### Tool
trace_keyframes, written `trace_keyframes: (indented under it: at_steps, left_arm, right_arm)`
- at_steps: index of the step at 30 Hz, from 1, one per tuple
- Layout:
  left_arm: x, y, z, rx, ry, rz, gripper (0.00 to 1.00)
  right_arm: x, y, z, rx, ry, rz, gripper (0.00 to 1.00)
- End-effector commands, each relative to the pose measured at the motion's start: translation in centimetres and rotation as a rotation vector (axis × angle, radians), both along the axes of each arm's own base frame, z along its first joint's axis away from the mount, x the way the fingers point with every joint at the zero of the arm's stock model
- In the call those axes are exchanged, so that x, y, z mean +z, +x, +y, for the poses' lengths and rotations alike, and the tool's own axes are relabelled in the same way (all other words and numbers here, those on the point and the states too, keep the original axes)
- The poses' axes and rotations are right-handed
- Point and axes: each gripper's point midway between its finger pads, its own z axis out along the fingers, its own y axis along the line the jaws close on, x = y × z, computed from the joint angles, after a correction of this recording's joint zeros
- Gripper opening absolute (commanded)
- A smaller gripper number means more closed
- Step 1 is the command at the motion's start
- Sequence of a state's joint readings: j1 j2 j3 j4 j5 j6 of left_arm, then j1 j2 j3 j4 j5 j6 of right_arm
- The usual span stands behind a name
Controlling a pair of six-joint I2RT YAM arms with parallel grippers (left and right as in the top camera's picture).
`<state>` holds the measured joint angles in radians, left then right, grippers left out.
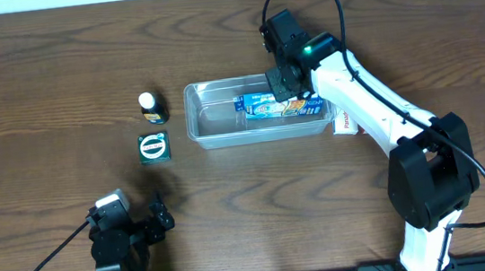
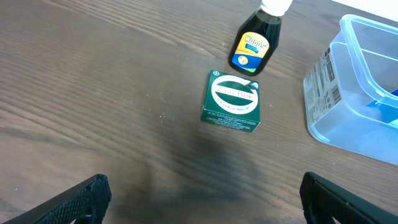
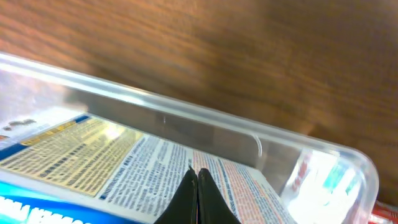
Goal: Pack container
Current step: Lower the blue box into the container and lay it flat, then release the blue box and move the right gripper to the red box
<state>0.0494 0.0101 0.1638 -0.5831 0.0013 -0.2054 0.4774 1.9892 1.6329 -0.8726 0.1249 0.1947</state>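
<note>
The container [image 1: 213,128] is set near the middle of the table [image 1: 38,76], its long side running left to right; a blue printed box [image 1: 280,106] is seen lying flat in its right half. The right gripper [image 3: 198,180] is held over the far right part of the container, close above the box's printed face; its fingers are pressed together and nothing is gripped; whether the tips touch the box cannot be told. A white and red packet [image 1: 343,121] is partly seen just beside the container's right end, under the right arm. To the left of the container, apart from it, a dark bottle [image 1: 151,109] with a white cap is found; a green square box [image 1: 154,148] lies just on its near side. The left gripper [image 1: 159,216] is held at the near left of the table, well apart from the container; its fingers [image 2: 81,199] are spread wide and nothing is held.
</note>
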Motion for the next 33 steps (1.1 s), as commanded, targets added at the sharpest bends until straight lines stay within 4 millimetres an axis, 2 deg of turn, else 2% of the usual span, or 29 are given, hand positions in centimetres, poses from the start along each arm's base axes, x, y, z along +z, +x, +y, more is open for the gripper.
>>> trace_keyframes:
  at_steps: [1, 7, 13, 16, 19, 22, 33]
  left_arm:
    - [-0.4, 0.0, -0.2, -0.012, -0.001, 0.006, 0.98]
    - [-0.4, 0.0, -0.2, -0.012, -0.001, 0.006, 0.98]
    - [-0.4, 0.0, -0.2, -0.012, -0.002, 0.006, 0.98]
    - [-0.4, 0.0, -0.2, -0.012, -0.002, 0.006, 0.98]
    - [-0.4, 0.0, -0.2, -0.012, -0.001, 0.006, 0.98]
    - [-0.4, 0.0, -0.2, -0.012, -0.001, 0.006, 0.98]
    - [-0.4, 0.0, -0.2, -0.012, -0.002, 0.006, 0.98]
  right_arm:
    - [-0.2, -0.9, 0.7, 0.011, -0.002, 0.018, 0.01]
    - [1.4, -3.0, 2.8, 0.098, -0.01, 0.012, 0.01]
    - [1.5, -5.0, 5.0, 0.167, -0.023, 0.022, 0.01]
    - [1.6, -5.1, 5.3, 0.152, -0.045, 0.003, 0.01]
    - [2.0, -4.4, 5.8, 0.156, -0.031, -0.033, 0.01]
    - [2.0, -4.5, 6.9, 0.218, 0.009, -0.03, 0.01]
    - [0.3, -7.2, 5.7, 0.229, -0.022, 0.098, 0.02]
